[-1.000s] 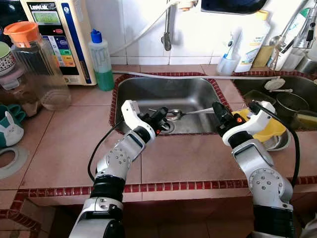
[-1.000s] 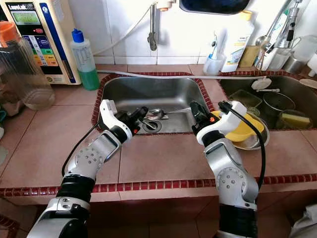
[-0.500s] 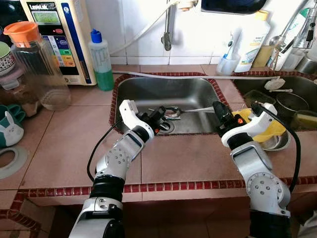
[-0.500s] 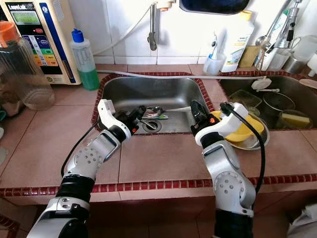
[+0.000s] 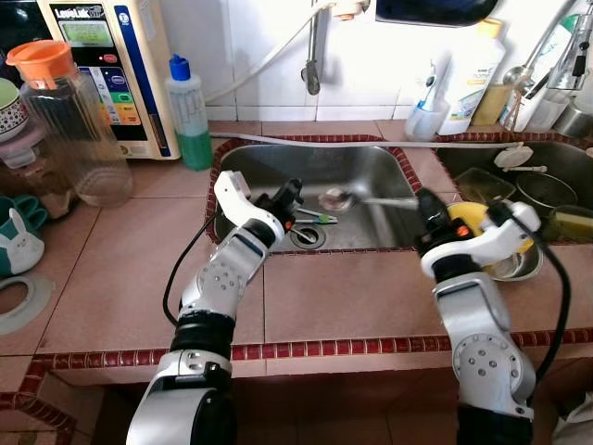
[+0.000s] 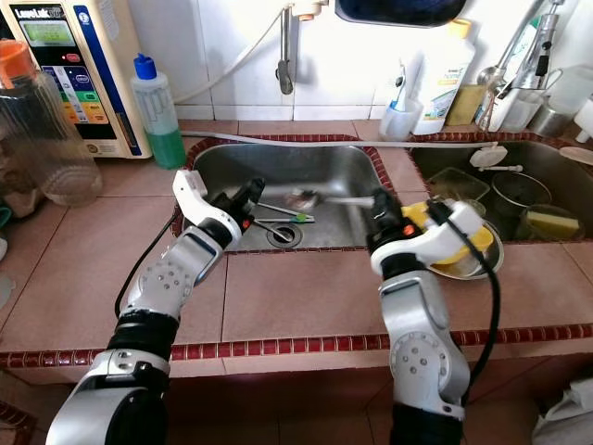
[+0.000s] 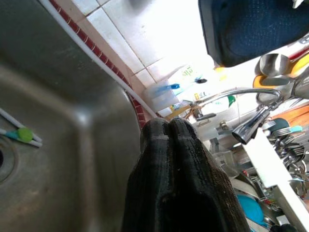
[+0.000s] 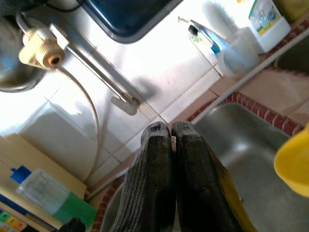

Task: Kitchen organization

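Note:
A metal spoon (image 5: 335, 197) hangs blurred above the steel sink (image 5: 269, 162), its handle running right into my right gripper (image 5: 424, 200), which is shut on it at the sink's right rim. In the right wrist view the fingers (image 8: 154, 159) are pressed together. My left gripper (image 5: 293, 190) is shut with nothing in it, raised over the left side of the sink. Two thin sticks with a green tip (image 5: 315, 218) lie on the sink floor by the drain (image 5: 307, 235); the left wrist view shows the green-tipped sticks (image 7: 21, 134) beside the closed fingers (image 7: 166, 145).
A yellow bowl (image 5: 471, 217) sits in a metal dish just right of my right gripper. A second basin (image 5: 542, 190) holds dishes. At the back stand a green soap bottle (image 5: 190, 116), an orange-lidded jug (image 5: 69, 120), a water purifier (image 5: 120, 65) and the faucet (image 5: 313, 60).
The right gripper has lifted the spoon off the sink floor and drawn it rightward. The left gripper has risen away from the drain, uncovering the green-tipped sticks.

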Controlling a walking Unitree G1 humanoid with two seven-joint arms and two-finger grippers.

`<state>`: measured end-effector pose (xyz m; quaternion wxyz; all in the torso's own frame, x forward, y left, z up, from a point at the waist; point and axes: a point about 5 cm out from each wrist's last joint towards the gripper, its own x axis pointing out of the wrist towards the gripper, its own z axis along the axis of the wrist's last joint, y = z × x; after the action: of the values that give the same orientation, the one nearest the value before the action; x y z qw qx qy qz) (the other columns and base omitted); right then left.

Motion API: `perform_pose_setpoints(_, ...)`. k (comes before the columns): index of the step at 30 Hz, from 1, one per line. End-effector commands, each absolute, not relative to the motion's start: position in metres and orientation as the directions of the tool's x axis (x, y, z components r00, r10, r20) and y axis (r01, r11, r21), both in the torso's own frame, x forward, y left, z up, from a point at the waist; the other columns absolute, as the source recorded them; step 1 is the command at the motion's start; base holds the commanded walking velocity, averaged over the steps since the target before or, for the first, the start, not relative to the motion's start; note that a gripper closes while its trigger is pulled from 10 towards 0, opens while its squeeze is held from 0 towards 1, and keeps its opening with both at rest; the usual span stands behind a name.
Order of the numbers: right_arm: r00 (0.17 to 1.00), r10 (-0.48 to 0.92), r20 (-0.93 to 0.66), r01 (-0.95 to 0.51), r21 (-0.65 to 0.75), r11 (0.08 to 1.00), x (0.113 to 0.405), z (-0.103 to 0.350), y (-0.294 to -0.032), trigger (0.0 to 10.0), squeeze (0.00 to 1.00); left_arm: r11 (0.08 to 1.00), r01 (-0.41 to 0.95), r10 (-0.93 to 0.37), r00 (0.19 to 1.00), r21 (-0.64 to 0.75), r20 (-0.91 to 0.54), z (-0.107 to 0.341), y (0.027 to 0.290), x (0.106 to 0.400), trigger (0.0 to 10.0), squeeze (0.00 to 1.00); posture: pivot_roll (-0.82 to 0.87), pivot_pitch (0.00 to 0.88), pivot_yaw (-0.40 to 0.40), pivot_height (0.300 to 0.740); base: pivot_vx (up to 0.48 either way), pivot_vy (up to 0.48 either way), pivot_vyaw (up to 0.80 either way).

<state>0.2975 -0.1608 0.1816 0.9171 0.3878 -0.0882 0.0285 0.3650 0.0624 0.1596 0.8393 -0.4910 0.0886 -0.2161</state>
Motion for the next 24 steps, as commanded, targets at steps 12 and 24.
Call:
perform_pose_setpoints(12,0.960,-0.071,0.269,-0.129,0.656,0.743,0.303,0.200,-0.172,10.0,0.00,0.296,0.388,-0.491,0.846,-0.873,0.209,0.210,0.023,0.375,0.0,0.00,0.03,0.000,0.037,0.740,0.000,0.000,0.00)
perform_pose_setpoints(24,0.949,-0.105,0.299,-0.132,0.676,0.725,0.315,0.207,-0.176,10.0,0.00,0.254,0.359,-0.534,0.826,-0.898,0.180,0.207,0.012,0.372,10.0,0.00,0.03,0.000,0.043,0.740,0.000,0.000,0.00)
